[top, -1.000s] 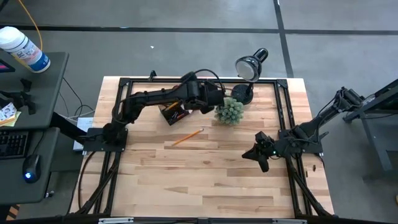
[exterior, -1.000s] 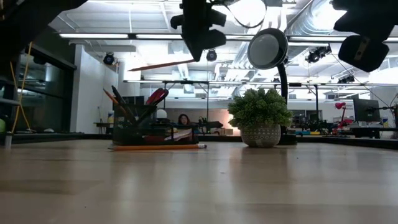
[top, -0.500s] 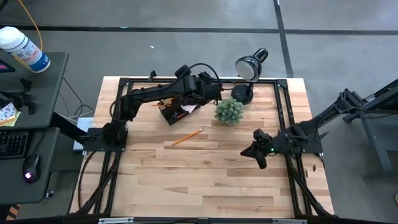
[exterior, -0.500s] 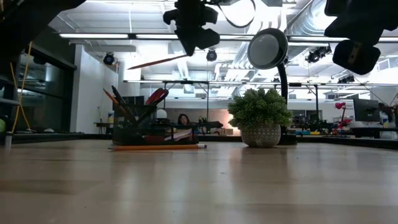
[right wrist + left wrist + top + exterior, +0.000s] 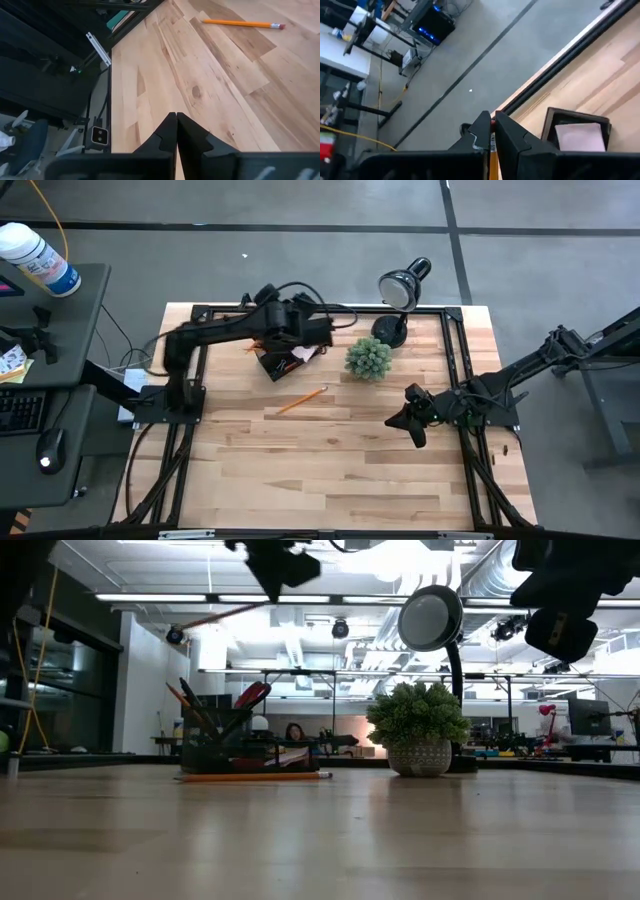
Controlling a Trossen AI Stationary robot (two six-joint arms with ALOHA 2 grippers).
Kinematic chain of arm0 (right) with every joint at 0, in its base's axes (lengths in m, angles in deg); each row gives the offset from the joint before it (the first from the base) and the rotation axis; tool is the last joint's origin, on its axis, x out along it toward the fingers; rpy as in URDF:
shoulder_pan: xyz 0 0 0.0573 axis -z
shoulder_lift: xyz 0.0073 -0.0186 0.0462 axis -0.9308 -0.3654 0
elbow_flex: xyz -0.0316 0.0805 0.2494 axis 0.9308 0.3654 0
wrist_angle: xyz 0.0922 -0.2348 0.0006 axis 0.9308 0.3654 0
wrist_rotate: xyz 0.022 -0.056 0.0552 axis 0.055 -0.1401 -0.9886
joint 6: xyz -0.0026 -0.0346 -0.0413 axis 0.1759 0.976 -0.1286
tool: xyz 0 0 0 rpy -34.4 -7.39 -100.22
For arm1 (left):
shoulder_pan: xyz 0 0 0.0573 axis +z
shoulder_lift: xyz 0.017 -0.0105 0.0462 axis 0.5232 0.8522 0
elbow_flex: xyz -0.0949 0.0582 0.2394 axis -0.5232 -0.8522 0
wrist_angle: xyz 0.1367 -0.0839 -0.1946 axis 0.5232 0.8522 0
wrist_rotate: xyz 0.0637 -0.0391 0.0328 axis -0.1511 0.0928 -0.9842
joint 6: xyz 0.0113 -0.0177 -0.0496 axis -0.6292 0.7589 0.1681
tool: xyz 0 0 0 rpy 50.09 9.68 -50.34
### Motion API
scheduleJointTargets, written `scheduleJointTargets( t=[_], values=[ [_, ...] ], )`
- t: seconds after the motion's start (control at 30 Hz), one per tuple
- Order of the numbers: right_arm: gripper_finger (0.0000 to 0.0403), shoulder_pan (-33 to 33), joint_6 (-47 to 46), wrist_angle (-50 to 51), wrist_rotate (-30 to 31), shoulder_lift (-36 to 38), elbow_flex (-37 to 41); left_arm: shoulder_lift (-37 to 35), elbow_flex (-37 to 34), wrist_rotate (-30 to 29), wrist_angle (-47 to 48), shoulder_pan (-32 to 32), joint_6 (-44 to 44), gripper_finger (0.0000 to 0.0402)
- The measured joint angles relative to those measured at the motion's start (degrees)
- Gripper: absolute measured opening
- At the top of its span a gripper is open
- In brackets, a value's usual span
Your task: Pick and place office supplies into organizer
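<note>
A light wooden table [image 5: 330, 470] carries everything. Near its far edge stand the organizer [image 5: 283, 361], a potted plant [image 5: 368, 359] and a desk lamp [image 5: 398, 305]. One pencil [image 5: 301, 400] lies loose in front of the organizer.

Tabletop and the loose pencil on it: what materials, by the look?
Tabletop: looks like wood, pale jointed planks with grain and a knot showing in the right wrist view, low sheen. Pencil: probably painted wood, glossy orange-yellow shaft, pink eraser tip likely rubber.

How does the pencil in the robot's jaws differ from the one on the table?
The held orange pencil is high in the air, slanted, clamped in the left gripper's shut jaws. The loose orange pencil lies flat on the wooden table, ungripped. Both are slim and orange.
</note>
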Motion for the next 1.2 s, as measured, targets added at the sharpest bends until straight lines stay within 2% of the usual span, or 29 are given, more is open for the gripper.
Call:
scheduleJointTargets(
  t=[0.13, 0.4, 0.6, 0.83, 1.03, 1.2],
  values=[
    [0.0002, 1.35, 1.17, -0.29, -1.47, 0.0, 0.0, -8.72, -11.19, -0.96, -9.68, -0.16, 1.37, 0.0],
    [0.0002, 4.24, 1.23, -0.39, -4.84, 0.0, 0.0, -23.88, -42.06, 2.08, -52.37, -0.19, -12.05, 0.0],
    [0.0004, 5.46, 1.13, -0.6, -6.04, 0.0, 0.0, -29.13, -57.27, 2.86, -77.65, -0.14, -20.43, 0.0],
    [0.0003, 7.09, 1.04, -0.85, -7.3, 0.0, 0.0, -30.25, -62.93, 2.97, -86.02, 0.8, -25.96, 0.0],
    [0.0001, 8.59, 1.04, -0.83, -7.51, 0.0, 0.0, -30.32, -63.13, 3.85, -90.19, 1.85, -29.61, 0.0],
    [0.0004, 9.76, 1.19, -0.84, -8.75, 0.01, 0.0, -30.29, -63.13, 4.14, -89.58, 3.07, -30.56, 0.0]
  ],
)
